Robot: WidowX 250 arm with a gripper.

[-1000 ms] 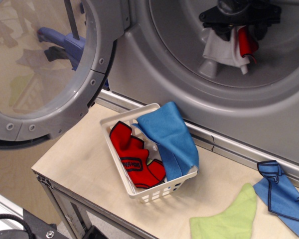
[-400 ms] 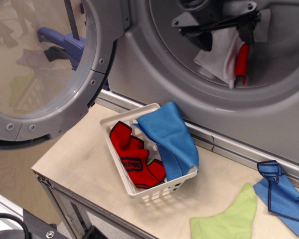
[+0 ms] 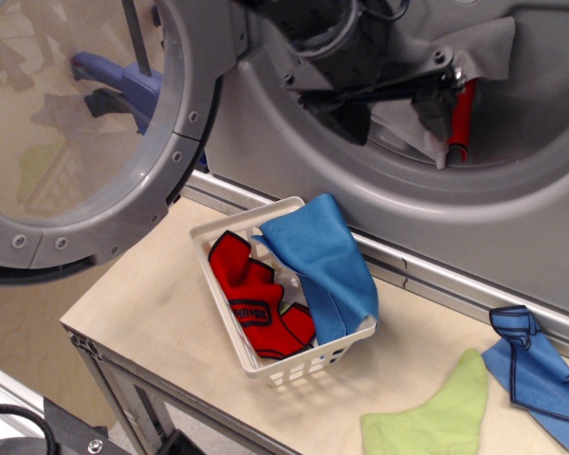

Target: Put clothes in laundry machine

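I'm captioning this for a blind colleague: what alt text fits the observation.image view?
A robot gripper reaches into the open washer drum, near a light grey cloth. On the table in front, a white basket holds a red cloth and a blue cloth; a lime green cloth and another blue cloth lie to its right.

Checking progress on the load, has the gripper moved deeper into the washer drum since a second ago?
No. The gripper has moved back toward the drum opening.

My black, bulky plastic-cased arm (image 3: pixel 346 43) has thin dark cables looped at its top and narrows into my black claw (image 3: pixel 446 118), a red cloth behind one finger (image 3: pixel 461 114)
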